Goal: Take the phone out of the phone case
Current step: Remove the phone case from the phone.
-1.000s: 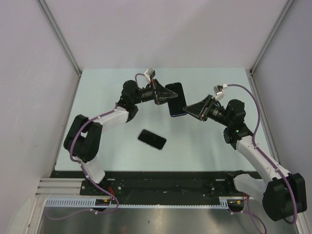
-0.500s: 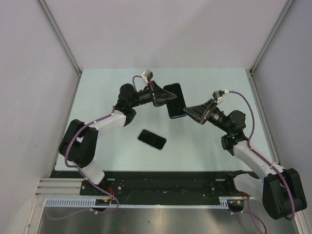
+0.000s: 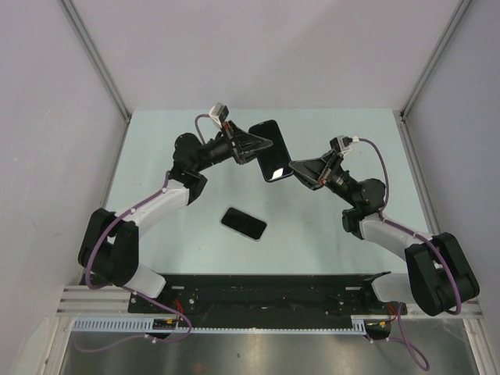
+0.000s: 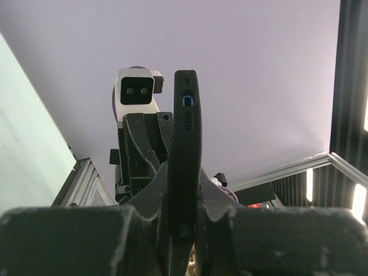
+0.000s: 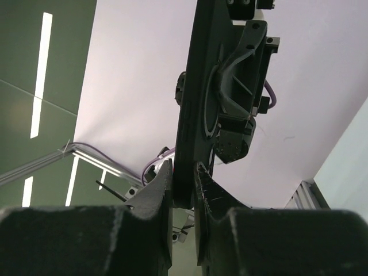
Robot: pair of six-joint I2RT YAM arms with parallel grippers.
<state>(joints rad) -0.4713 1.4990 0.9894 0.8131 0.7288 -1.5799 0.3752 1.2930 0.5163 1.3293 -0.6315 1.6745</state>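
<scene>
A dark phone case (image 3: 273, 156) with a glossy face hangs in the air over the middle of the table, held between both grippers. I cannot tell whether a phone sits in it. My left gripper (image 3: 260, 147) is shut on its left end; in the left wrist view the case (image 4: 185, 126) stands edge-on between the fingers (image 4: 150, 190). My right gripper (image 3: 294, 169) is shut on its lower right corner; in the right wrist view the case (image 5: 188, 98) rises from between the fingers (image 5: 161, 184). A second black phone-shaped slab (image 3: 244, 223) lies flat on the table.
The pale green table (image 3: 156, 156) is closed in by grey walls on three sides, with metal posts (image 3: 98, 62) at the back corners. A black rail (image 3: 266, 289) runs along the near edge by the arm bases.
Both grippers have carried the case a little left and toward the back, and its face has tilted so it now catches the light. The slab on the table has not moved.
</scene>
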